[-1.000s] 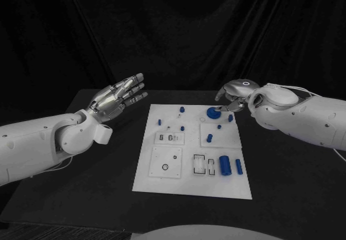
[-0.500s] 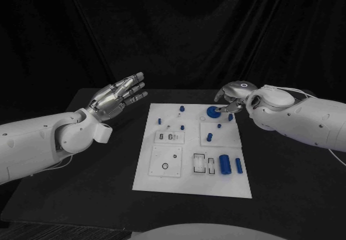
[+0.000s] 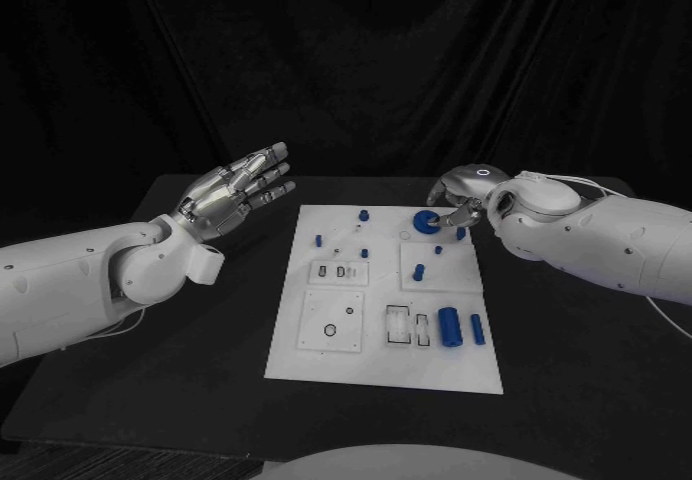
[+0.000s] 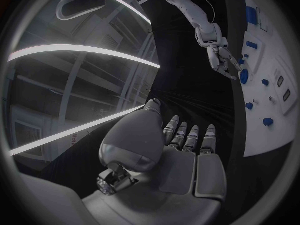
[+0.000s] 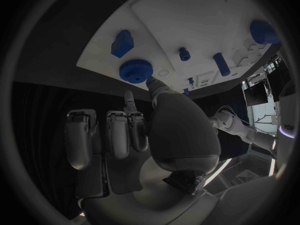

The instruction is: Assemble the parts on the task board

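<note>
Presently the right robot hand (image 3: pixel 459 193) reaches for the blue gear (image 3: pixel 427 223) at the task board (image 3: pixel 378 370)'s far right corner; the left robot hand (image 3: pixel 231 195) hovers spread, holding nothing. Reaching to grasp appears under way, and the next move likely calls for closing the fingers on the gear.

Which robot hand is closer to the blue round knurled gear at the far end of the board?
Right. The right robot hand reaches for the gear; the left robot hand hovers open off the board's opposite side.
</note>
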You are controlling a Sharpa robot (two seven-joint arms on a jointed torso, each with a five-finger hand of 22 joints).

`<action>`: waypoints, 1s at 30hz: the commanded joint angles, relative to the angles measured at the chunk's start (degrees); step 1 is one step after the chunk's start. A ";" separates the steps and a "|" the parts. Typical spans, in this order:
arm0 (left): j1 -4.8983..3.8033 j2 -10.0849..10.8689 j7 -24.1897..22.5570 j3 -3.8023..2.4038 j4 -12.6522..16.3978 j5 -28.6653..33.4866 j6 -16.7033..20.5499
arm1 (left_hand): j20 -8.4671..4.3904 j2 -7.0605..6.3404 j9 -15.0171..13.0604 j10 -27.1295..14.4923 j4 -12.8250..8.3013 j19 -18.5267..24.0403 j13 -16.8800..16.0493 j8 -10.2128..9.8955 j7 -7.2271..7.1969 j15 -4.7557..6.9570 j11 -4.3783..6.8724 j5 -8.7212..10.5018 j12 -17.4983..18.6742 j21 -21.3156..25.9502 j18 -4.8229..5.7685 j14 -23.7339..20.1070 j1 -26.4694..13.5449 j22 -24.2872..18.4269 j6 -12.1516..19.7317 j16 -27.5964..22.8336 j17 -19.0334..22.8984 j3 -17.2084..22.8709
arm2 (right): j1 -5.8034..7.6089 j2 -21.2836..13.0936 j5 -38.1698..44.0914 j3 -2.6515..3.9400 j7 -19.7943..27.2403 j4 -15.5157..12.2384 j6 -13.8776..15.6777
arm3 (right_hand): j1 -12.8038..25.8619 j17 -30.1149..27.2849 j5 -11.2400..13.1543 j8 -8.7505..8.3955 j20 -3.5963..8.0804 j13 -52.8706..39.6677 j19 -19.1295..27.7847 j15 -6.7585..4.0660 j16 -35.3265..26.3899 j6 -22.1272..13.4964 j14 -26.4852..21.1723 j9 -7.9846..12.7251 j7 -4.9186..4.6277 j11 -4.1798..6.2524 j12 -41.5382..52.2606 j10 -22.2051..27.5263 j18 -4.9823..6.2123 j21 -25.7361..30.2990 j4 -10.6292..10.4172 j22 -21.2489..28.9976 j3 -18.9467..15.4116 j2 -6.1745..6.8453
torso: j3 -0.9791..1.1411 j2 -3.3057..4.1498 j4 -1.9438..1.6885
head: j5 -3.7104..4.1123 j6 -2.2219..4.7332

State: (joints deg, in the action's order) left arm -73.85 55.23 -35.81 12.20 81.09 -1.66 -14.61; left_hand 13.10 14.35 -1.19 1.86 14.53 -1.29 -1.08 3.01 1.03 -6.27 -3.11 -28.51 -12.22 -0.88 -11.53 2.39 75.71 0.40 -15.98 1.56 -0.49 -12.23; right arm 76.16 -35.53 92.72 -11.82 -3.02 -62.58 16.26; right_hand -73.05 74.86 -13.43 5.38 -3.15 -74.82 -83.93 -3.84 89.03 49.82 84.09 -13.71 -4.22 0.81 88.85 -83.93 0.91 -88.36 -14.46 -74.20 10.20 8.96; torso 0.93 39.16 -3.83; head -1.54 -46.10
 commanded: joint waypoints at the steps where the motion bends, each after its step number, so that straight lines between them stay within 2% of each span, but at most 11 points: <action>1: -0.06 0.03 -0.61 -0.05 0.04 -0.11 -0.86 | 0.13 0.08 -0.99 0.23 -0.32 -0.72 -0.79 1.02 -0.27 -0.73 -0.59 -1.13 -1.33 -0.85 1.24 0.14 0.68 0.47 -0.01 1.08 -0.61 0.40 | -0.28 0.24 0.05 0.03 -0.92 0.48 -0.89 | -0.75 15.14 0.82 0.01 0.42 -15.18 -6.07 0.14 0.97 -0.69 5.91 -0.94 -0.04 -0.05 1.15 -6.07 -0.91 -1.64 -0.21 -15.80 0.45 -0.25 | -0.02 0.01 0.01 | -0.12 -0.07; 26: -0.03 0.03 -0.69 -0.05 -0.15 -0.11 -1.04 | 0.17 0.05 -0.99 0.23 -0.36 -0.73 -0.79 1.02 -0.29 -0.78 -0.64 -1.18 -1.33 -0.86 1.25 0.14 0.70 0.48 0.00 1.09 -0.61 0.40 | -1.38 1.97 0.05 0.04 -0.21 2.84 -2.40 | -0.34 15.14 1.86 0.50 0.18 -15.18 -6.07 0.41 0.97 0.15 5.91 -1.26 -0.33 -0.35 1.15 -6.07 -0.91 -1.64 -0.82 -15.80 0.23 -0.73 | 0.01 0.03 0.02 | -0.23 -0.59; 30: -0.03 0.05 -0.69 -0.05 -0.15 -0.11 -1.04 | 0.20 0.04 -0.98 0.23 -0.40 -0.74 -0.79 1.01 -0.31 -0.82 -0.68 -1.22 -1.34 -0.87 1.26 0.16 0.71 0.48 0.03 1.10 -0.61 0.42 | -1.72 2.20 0.05 0.04 -0.08 3.10 -2.54 | -1.14 15.14 -0.11 0.77 0.08 -15.18 -6.07 0.47 0.97 0.72 5.91 -1.42 -0.36 -0.38 1.15 -6.07 -0.91 -1.64 -0.17 -15.80 0.63 -1.24 | 0.02 0.02 0.01 | -0.32 -0.68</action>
State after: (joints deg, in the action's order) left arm -73.85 55.30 -35.77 12.21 80.91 -1.67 -14.84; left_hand 13.11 14.49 -1.19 1.86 14.53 -1.30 -1.08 3.01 1.03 -6.28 -3.12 -28.52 -12.22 -0.90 -11.53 2.39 75.86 0.40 -15.97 1.56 -0.50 -12.23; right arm 74.74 -33.41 92.67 -11.76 -2.85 -59.59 14.51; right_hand -73.06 74.86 -12.43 5.39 -3.16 -74.82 -83.93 -3.82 89.03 50.21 84.09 -14.16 -4.57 0.80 88.85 -83.93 0.91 -88.36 -14.47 -74.20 10.20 8.94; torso 0.93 39.19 -3.83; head -1.80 -46.74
